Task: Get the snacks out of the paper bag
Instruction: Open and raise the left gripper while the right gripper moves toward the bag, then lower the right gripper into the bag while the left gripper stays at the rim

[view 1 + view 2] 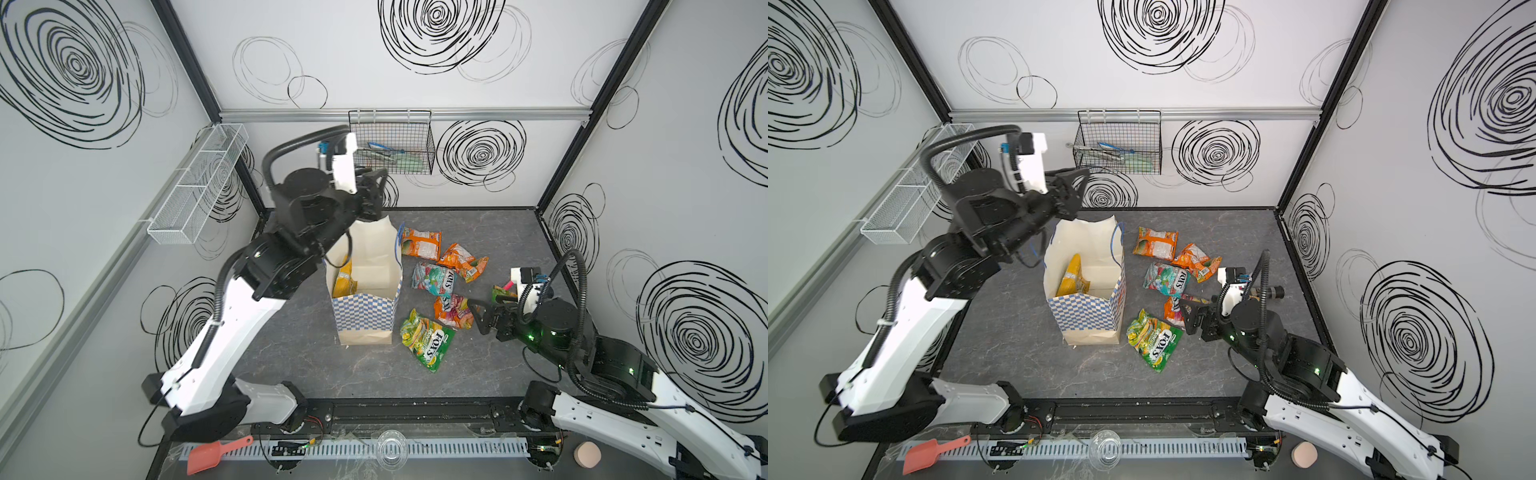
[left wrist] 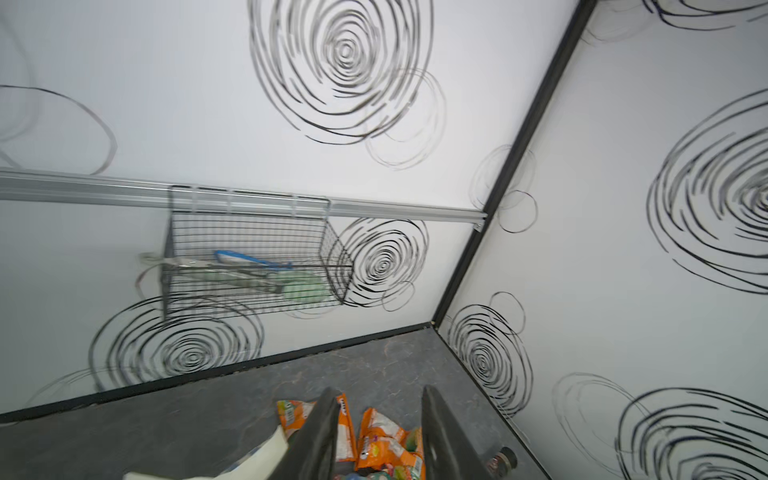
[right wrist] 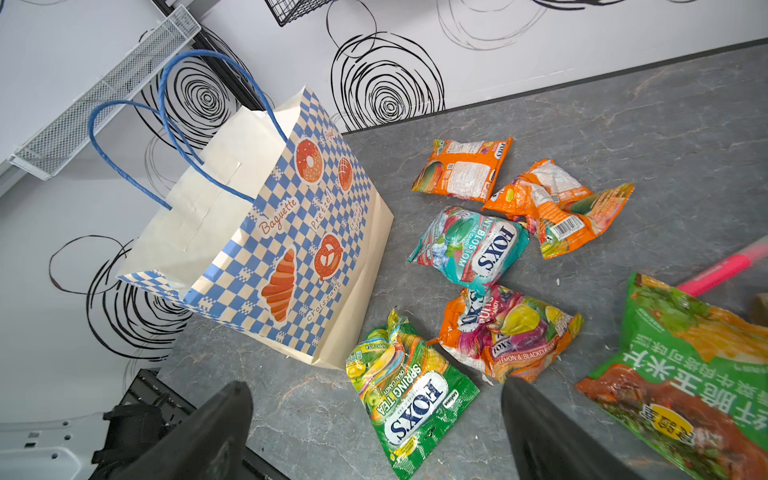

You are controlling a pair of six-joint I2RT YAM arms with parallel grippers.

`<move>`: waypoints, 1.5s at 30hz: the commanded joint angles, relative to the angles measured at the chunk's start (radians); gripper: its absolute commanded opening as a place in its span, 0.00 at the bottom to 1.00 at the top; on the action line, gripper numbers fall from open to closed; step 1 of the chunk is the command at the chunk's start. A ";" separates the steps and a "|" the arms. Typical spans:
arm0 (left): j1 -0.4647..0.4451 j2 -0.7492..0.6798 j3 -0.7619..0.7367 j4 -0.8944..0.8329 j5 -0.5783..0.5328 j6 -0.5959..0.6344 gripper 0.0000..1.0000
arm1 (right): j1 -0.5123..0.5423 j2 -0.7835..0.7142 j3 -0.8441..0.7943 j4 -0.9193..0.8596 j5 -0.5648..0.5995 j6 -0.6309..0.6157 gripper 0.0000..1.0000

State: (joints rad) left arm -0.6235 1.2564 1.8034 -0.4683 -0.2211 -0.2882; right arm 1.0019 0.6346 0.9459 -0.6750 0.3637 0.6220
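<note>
While bag (image 1: 363,309) stands, yellow pkt (image 1: 345,279) inside.

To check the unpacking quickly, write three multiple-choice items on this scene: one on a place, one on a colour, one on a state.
1. Where is the yellow packet? A) on the table B) inside the paper bag C) in the wire basket
2. What colour are the bag's checks? A) red B) green C) blue
3. How is the right gripper? A) open, empty B) shut on a packet C) shut on the bag
1 B: it leans on the bag's inner wall. 2 C: blue and white squares cover its band. 3 A: its jaws stand wide apart, nothing between.
</note>
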 commanded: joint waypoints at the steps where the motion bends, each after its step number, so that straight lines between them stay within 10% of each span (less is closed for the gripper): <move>1: 0.115 -0.110 -0.153 0.002 -0.033 0.026 0.39 | -0.006 0.068 0.068 0.106 -0.001 -0.072 0.97; 5: 0.326 -0.219 -0.350 0.002 0.049 0.013 0.45 | -0.021 0.201 0.178 0.161 -0.059 -0.162 0.97; 10: 0.558 -0.268 -0.567 0.098 0.464 -0.049 0.73 | -0.034 0.410 0.401 0.183 -0.165 -0.272 0.97; 13: 0.591 -0.260 -0.650 0.180 0.644 -0.089 0.81 | -0.034 0.544 0.565 0.159 -0.234 -0.320 0.97; 26: 0.623 -0.268 -0.819 0.484 0.799 -0.135 0.86 | 0.027 1.313 1.579 -0.349 -0.378 -0.456 0.97; 40: 0.739 -0.231 -0.892 0.480 0.763 -0.217 0.09 | 0.009 1.449 1.435 -0.231 -0.426 -0.431 0.98; 45: 0.770 -0.231 -0.917 0.506 0.777 -0.231 0.00 | 0.007 1.489 1.370 -0.181 -0.393 -0.426 0.98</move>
State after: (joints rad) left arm 0.1284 1.0290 0.9035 -0.0284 0.5369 -0.5102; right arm 1.0142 2.0964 2.3394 -0.8936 -0.0444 0.1970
